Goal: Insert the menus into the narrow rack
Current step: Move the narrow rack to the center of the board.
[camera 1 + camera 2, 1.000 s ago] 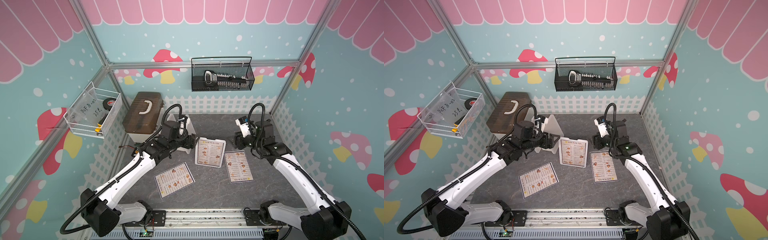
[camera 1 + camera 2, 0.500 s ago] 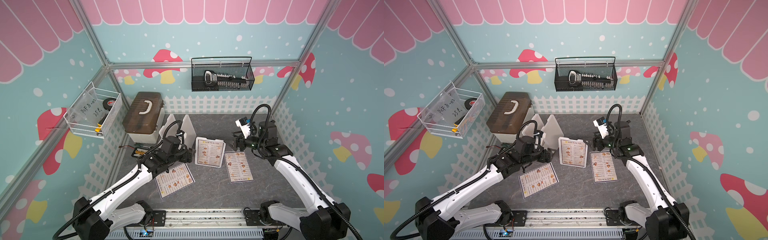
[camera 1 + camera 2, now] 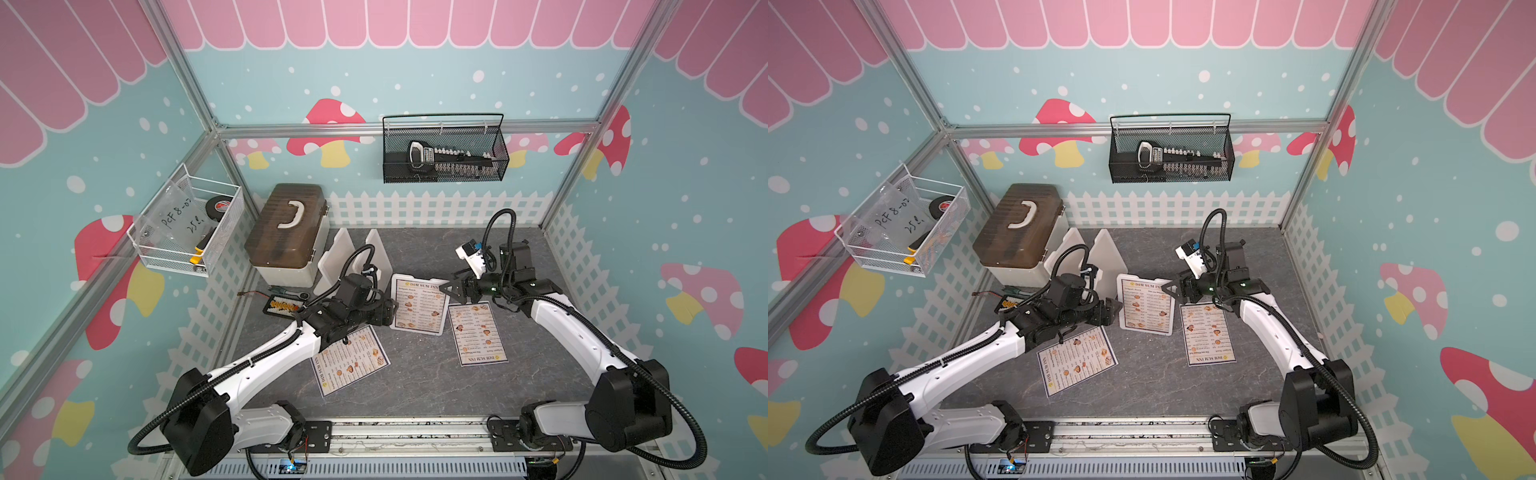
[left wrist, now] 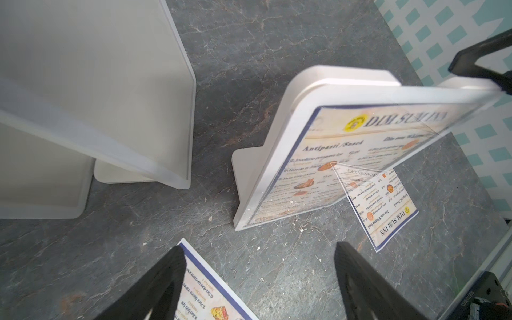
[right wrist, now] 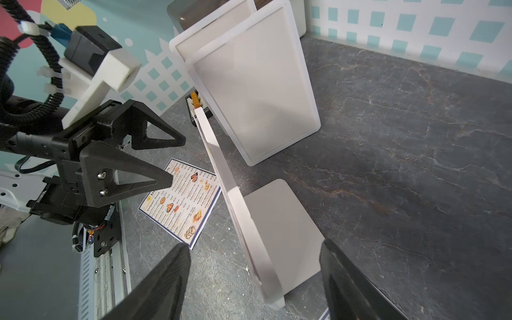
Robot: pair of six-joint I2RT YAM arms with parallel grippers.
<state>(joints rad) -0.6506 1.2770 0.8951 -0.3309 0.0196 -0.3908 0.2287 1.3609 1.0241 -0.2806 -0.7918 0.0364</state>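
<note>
A white narrow rack (image 3: 420, 279) stands mid-table and leans back, with one of the menus (image 3: 419, 305) in it. Two more menus lie flat, one to its right (image 3: 478, 332) and one in front of it to the left (image 3: 353, 365). My left gripper (image 3: 392, 311) is open beside the rack's left edge. In the left wrist view its fingers (image 4: 171, 266) hang over bare table and a corner of the front-left menu (image 4: 210, 293). My right gripper (image 3: 451, 289) is open at the rack's upper right corner. The rack's thin edge (image 5: 243, 219) runs between its jaws with gaps on both sides.
Two empty white racks (image 3: 338, 259) (image 3: 376, 255) stand behind the left gripper, beside a brown-lidded toolbox (image 3: 286, 232). A small bit case (image 3: 282, 307) lies at the left wall. A white wire basket (image 3: 187, 228) and a black mesh basket (image 3: 444, 153) hang on the walls.
My left arm has drawn back from the empty racks toward the front, its gripper now beside the filled rack. My right gripper has turned a little at that rack's corner.
</note>
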